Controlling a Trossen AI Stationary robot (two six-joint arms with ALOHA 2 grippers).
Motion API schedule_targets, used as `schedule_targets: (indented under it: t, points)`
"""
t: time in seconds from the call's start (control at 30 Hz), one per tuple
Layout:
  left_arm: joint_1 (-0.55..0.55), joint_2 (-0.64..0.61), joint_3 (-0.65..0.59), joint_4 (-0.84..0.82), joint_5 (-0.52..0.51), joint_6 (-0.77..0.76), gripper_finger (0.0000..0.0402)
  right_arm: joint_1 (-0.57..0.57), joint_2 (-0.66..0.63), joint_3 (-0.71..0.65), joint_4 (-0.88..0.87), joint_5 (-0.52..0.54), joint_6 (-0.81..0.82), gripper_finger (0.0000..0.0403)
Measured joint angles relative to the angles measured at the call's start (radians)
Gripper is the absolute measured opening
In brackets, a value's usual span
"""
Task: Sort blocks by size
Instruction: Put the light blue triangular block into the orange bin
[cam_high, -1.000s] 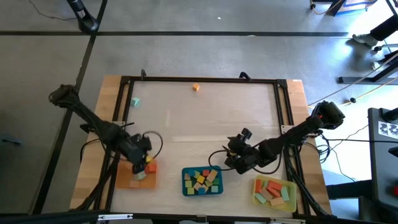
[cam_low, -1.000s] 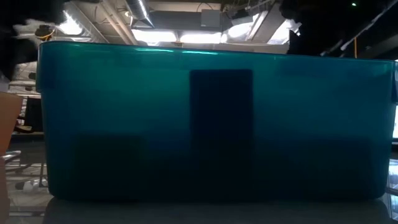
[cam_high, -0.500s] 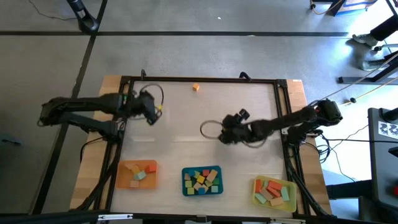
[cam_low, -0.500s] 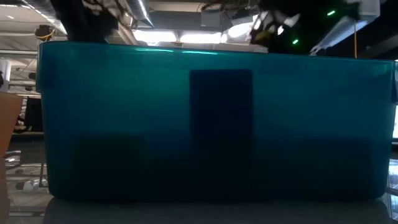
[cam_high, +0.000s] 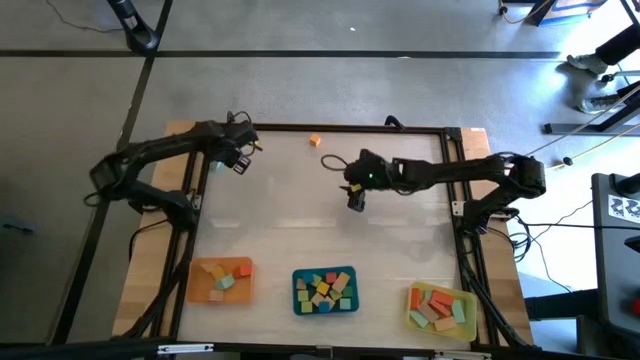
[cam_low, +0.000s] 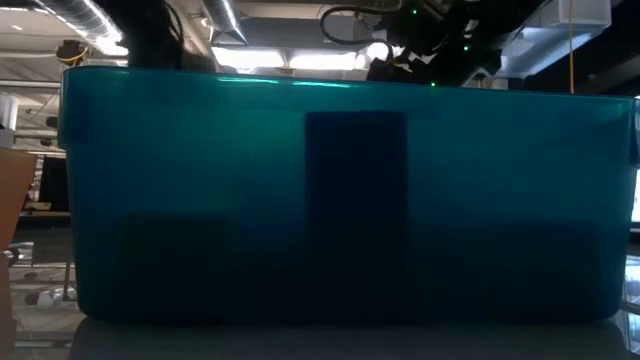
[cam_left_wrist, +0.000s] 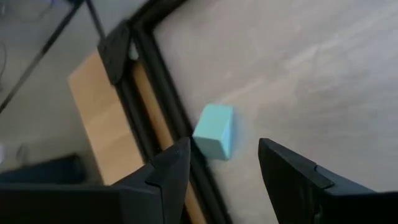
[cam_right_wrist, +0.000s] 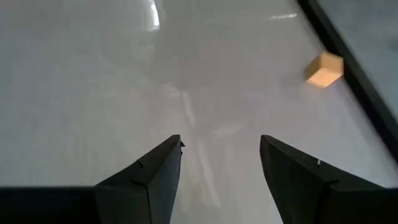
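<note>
Two arms reach over the bench (cam_high: 300, 215), each with one claw: left claw (cam_left_wrist: 217, 163), right claw (cam_right_wrist: 219, 160). Three trays sit along the near edge: one orange tray (cam_high: 198, 290), one teal tray (cam_high: 297, 297), one yellow tray (cam_high: 414, 305). Two blocks lie loose: one mint block (cam_left_wrist: 214, 131) and one orange block (cam_high: 315, 141). The blocks in the trays are too crowded to count.

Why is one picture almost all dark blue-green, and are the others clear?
Low view: the teal tray stands right against the camera, backlit by ceiling lights. Left wrist view: the mint block is soft with blur. Right wrist view: glare streaks the table.
</note>
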Motion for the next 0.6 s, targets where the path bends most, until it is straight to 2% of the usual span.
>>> schedule_targets:
  t: [0.1, 0.27, 0.4, 0.6]
  points:
    - [0.044, 0.085, 0.000, -0.006, 0.013, 0.013, 0.0178, -0.062, 0.000, 0.000, 0.014, -0.012, -0.054, 0.0218]
    - [0.084, 0.201, 0.000, -0.008, 0.018, 0.015, 0.0178, -0.155, 0.005, 0.000, 0.013, -0.125, -0.045, 0.0218]
    - [0.118, 0.284, 0.000, -0.006, -0.031, 0.017, 0.0175, -0.176, 0.031, 0.000, 0.010, -0.181, -0.043, 0.0218]
    - [0.161, 0.370, -0.001, 0.005, -0.027, 0.047, 0.0140, -0.160, 0.079, 0.000, 0.006, -0.192, -0.043, 0.0218]
